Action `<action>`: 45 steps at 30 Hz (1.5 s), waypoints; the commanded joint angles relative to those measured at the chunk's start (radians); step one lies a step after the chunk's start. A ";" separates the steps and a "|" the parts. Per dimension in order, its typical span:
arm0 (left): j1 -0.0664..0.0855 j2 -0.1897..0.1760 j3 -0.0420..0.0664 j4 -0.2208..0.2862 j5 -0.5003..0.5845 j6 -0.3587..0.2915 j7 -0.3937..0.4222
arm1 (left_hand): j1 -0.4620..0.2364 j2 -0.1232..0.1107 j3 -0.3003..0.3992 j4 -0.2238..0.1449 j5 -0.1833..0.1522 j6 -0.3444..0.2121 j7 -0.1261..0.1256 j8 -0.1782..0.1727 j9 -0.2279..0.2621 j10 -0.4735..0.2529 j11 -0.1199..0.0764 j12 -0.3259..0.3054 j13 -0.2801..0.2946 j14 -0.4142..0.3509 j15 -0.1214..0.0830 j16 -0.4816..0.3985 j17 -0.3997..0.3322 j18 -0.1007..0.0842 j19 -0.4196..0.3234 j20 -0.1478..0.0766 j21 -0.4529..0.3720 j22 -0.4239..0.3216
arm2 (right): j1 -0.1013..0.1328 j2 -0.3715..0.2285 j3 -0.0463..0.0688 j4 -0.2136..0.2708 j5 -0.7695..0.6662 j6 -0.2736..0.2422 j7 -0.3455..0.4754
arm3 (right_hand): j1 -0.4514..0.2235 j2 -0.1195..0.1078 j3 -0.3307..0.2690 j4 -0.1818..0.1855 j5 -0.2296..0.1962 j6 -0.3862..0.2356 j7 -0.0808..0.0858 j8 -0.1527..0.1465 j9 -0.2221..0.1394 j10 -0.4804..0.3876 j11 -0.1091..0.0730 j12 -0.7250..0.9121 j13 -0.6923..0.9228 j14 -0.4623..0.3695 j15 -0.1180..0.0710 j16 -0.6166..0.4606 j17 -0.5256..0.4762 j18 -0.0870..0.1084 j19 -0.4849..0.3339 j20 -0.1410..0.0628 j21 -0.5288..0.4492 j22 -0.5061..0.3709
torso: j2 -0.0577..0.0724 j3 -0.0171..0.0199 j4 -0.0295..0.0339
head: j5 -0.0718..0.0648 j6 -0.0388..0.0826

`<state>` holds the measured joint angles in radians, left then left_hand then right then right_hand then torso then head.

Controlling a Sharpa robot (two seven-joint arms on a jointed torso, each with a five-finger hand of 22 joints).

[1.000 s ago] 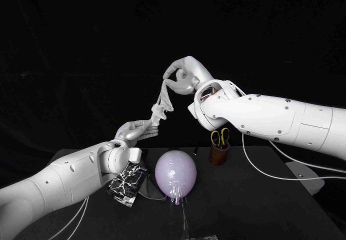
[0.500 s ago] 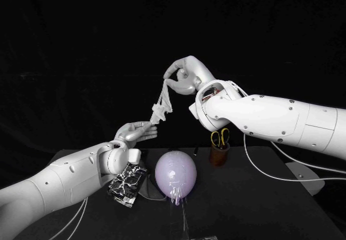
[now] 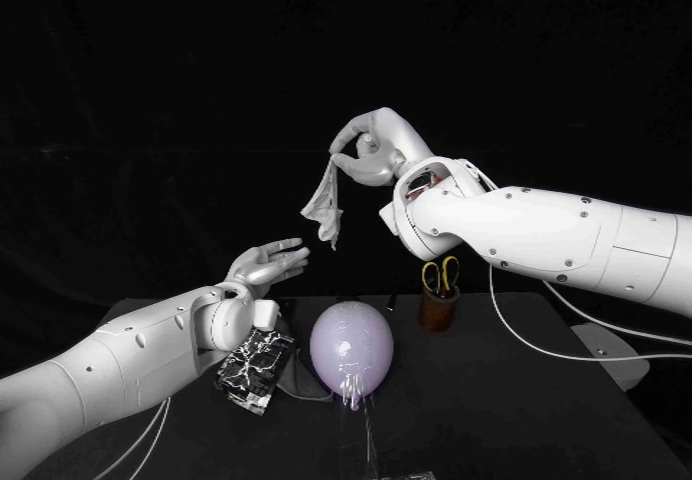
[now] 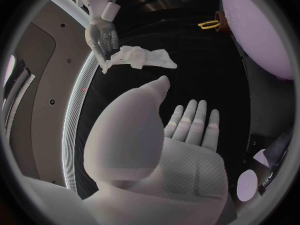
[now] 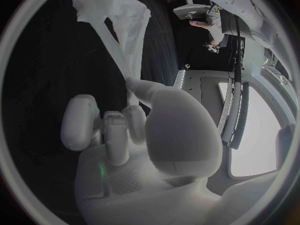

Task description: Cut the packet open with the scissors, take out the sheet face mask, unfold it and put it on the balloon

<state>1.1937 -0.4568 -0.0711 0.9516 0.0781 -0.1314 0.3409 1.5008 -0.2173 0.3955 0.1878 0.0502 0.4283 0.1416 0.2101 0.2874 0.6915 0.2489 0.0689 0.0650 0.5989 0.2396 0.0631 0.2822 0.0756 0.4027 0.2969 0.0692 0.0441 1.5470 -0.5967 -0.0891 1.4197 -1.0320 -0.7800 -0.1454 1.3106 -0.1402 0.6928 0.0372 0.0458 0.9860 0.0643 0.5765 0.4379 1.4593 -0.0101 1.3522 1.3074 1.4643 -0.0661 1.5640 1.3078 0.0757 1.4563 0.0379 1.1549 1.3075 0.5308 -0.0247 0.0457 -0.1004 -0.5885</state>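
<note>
Fingers of the left hand are spreading empty, having just let go of the sheet face mask, which is dangling, still bunched, pinched by the right hand well above the balloon on the tabletop (unfolding likely needs a fresh grasp).

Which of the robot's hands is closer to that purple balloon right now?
Left. The left hand hovers open above the balloon, a little off to its side. The right hand is raised much higher, holding the sheet face mask in the air.
</note>
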 commanded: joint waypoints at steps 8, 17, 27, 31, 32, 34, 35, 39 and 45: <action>0.001 -0.035 0.015 0.033 -0.021 -0.022 0.096 | -0.029 0.069 -0.045 0.025 0.002 0.277 0.079 0.153 0.085 0.155 -0.033 0.120 0.034 0.177 -0.049 0.139 0.066 0.021 0.327 -0.009 0.110 0.059 | 0.001 -0.002 0.001 -0.012 0.016 0.006 0.009 | 0.001 0.011 0.004 -0.006 0.004 0.005 0.000 0.003 0.002 0.008 -0.001 -0.002 0.089 0.106 -0.004 0.007 0.263 -0.007 0.006 -0.001 0.001 0.172 | 0.001 -0.0005 -0.0001 | 0.000 -0.004; 0.007 -0.074 0.041 0.085 -0.001 0.045 0.099 | -0.052 0.115 -0.016 0.096 0.001 0.412 0.031 0.175 0.066 0.389 -0.129 0.194 0.050 0.471 -0.167 0.403 0.206 0.109 0.580 -0.070 0.295 0.143 | -0.005 0.006 0.000 -0.023 0.034 0.017 0.015 | 0.000 0.011 0.003 -0.007 0.004 0.005 0.000 0.003 0.002 0.008 -0.001 -0.004 0.088 0.106 -0.004 0.007 0.263 -0.006 0.004 -0.001 -0.004 0.171 | 0.000 0.0003 0.0003 | -0.002 -0.009; 0.015 -0.053 0.045 0.093 0.003 0.108 -0.033 | -0.108 0.160 0.012 0.103 -0.001 0.442 0.029 0.162 0.056 0.441 -0.139 0.171 0.041 0.531 -0.186 0.489 0.278 0.107 0.623 -0.109 0.365 0.180 | -0.011 -0.004 -0.001 -0.005 0.041 0.028 0.022 | 0.000 0.011 0.003 -0.007 0.004 0.005 0.001 0.002 0.002 0.007 -0.001 -0.005 0.087 0.106 -0.003 0.007 0.263 -0.006 0.004 -0.001 -0.004 0.171 | 0.000 0.0011 -0.0019 | 0.004 -0.008; 0.016 -0.047 0.045 0.101 0.000 0.135 -0.079 | -0.192 0.162 -0.016 0.106 -0.004 0.450 0.036 0.156 0.052 0.453 -0.137 0.170 0.043 0.539 -0.181 0.507 0.295 0.107 0.625 -0.112 0.377 0.187 | -0.016 0.000 -0.002 0.002 0.048 0.036 0.029 | 0.000 0.011 0.003 -0.007 0.004 0.005 0.001 0.002 0.002 0.007 -0.001 -0.005 0.087 0.106 -0.003 0.007 0.263 -0.006 0.004 -0.001 -0.004 0.171 | 0.000 0.0018 -0.0015 | 0.004 -0.009; 0.017 -0.046 0.045 0.103 -0.001 0.141 -0.086 | -0.253 0.164 -0.039 0.106 -0.002 0.467 0.025 0.159 0.053 0.472 -0.143 0.177 0.049 0.540 -0.189 0.518 0.307 0.106 0.625 -0.114 0.385 0.192 | -0.017 0.001 -0.002 0.004 0.050 0.037 0.030 | 0.000 0.011 0.003 -0.007 0.004 0.005 0.001 0.002 0.002 0.007 -0.001 -0.005 0.087 0.106 -0.003 0.007 0.263 -0.006 0.004 -0.001 -0.004 0.171 | 0.000 0.0020 -0.0015 | 0.005 -0.009; 0.017 -0.044 0.045 0.108 -0.004 0.153 -0.102 | -0.285 0.161 -0.056 0.107 -0.001 0.478 0.023 0.161 0.054 0.483 -0.147 0.182 0.053 0.541 -0.193 0.524 0.314 0.106 0.625 -0.116 0.389 0.194 | -0.021 0.003 -0.003 0.008 0.053 0.040 0.033 | -0.001 0.012 0.003 -0.007 0.003 0.005 0.001 0.002 0.002 0.007 -0.001 -0.005 0.087 0.106 -0.003 0.007 0.263 -0.005 0.003 -0.001 -0.008 0.170 | 0.001 0.0014 -0.0001 | 0.004 -0.009; 0.017 -0.043 0.045 0.110 -0.005 0.156 -0.106 | -0.302 0.160 -0.065 0.106 -0.001 0.483 0.021 0.161 0.054 0.488 -0.149 0.183 0.056 0.543 -0.195 0.529 0.318 0.107 0.626 -0.117 0.393 0.196 | -0.023 0.004 -0.003 0.009 0.054 0.041 0.033 | -0.001 0.012 0.003 -0.007 0.003 0.005 0.001 0.002 0.002 0.007 -0.001 -0.005 0.087 0.106 -0.003 0.007 0.263 -0.005 0.003 -0.001 -0.008 0.170 | 0.001 0.0015 0.0002 | 0.004 -0.010; 0.018 -0.036 0.045 0.117 -0.008 0.169 -0.129 | -0.368 0.169 -0.103 0.108 -0.001 0.497 0.015 0.163 0.058 0.499 -0.155 0.188 0.065 0.545 -0.201 0.543 0.335 0.106 0.628 -0.121 0.406 0.204 | -0.029 0.004 -0.003 0.017 0.058 0.044 0.037 | -0.001 0.012 0.003 -0.007 0.003 0.005 0.001 0.002 0.002 0.007 0.000 -0.005 0.087 0.106 -0.003 0.007 0.263 -0.005 0.002 -0.001 -0.010 0.169 | 0.000 0.0005 0.0002 | 0.004 -0.011; 0.020 -0.023 0.045 0.128 -0.016 0.190 -0.163 | -0.402 0.182 -0.131 0.107 -0.001 0.486 0.022 0.151 0.056 0.482 -0.148 0.175 0.068 0.533 -0.195 0.545 0.346 0.105 0.619 -0.121 0.413 0.209 | -0.038 -0.003 -0.005 0.036 0.063 0.047 0.039 | -0.001 0.012 0.003 -0.007 0.003 0.005 0.001 0.002 0.002 0.007 0.000 -0.005 0.087 0.106 -0.003 0.007 0.263 -0.005 0.002 -0.001 -0.010 0.169 | -0.001 0.0000 -0.0008 | 0.007 -0.013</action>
<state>1.2110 -0.4837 -0.0272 1.0744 0.0685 0.0103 0.2174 1.1103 -0.0345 0.2691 0.2951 0.0502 0.9180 0.1593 0.3655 0.3440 1.1793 0.1005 0.2475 0.1321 1.1404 0.0423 0.6030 0.6267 0.1782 1.0274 0.1767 0.4763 0.2515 1.5114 -0.5984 -0.0940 1.4497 -0.9718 -0.7489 -0.1234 1.3093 -0.1354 0.6952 0.0343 0.0436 0.9855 0.0650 0.5765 0.4377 1.4594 -0.0142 1.3522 1.3077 1.4644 -0.0661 1.5673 1.3081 0.0757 1.4528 0.0413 1.1500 1.3080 0.5309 -0.0246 0.0453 -0.0953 -0.6003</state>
